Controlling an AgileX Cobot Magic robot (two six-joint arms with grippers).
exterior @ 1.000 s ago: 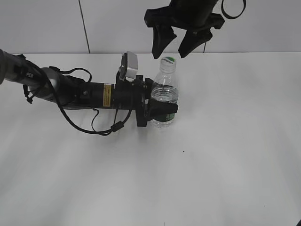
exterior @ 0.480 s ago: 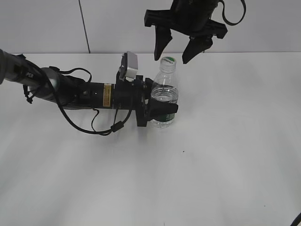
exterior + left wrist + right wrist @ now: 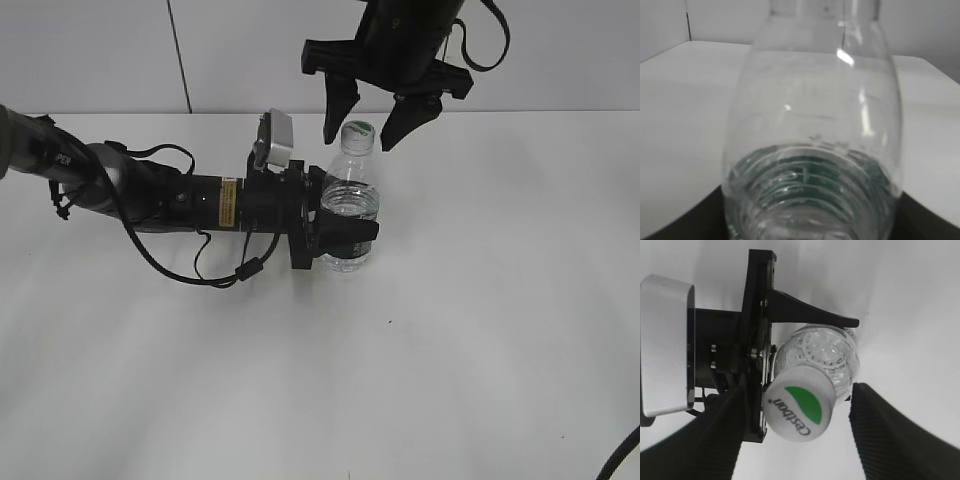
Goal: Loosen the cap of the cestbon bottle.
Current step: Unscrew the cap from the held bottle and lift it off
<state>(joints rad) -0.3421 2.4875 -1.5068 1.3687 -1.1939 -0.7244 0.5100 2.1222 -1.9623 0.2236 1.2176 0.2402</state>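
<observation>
Black fingers of the right gripper [image 3: 364, 125] hang spread on either side of the cap [image 3: 358, 128], one to its left and one to its right, touching neither. In the right wrist view the cap [image 3: 799, 409] shows its white top with a green mark, both fingers blurred and cut off at the lower edge. Below, the left gripper [image 3: 345, 230] is clamped around the lower body of the cestbon bottle [image 3: 350, 200], which stands upright on the white table [image 3: 480, 330]. The left wrist view is filled by clear plastic, its green label showing through at the bottom and the bottle narrowing toward the neck at the top.
</observation>
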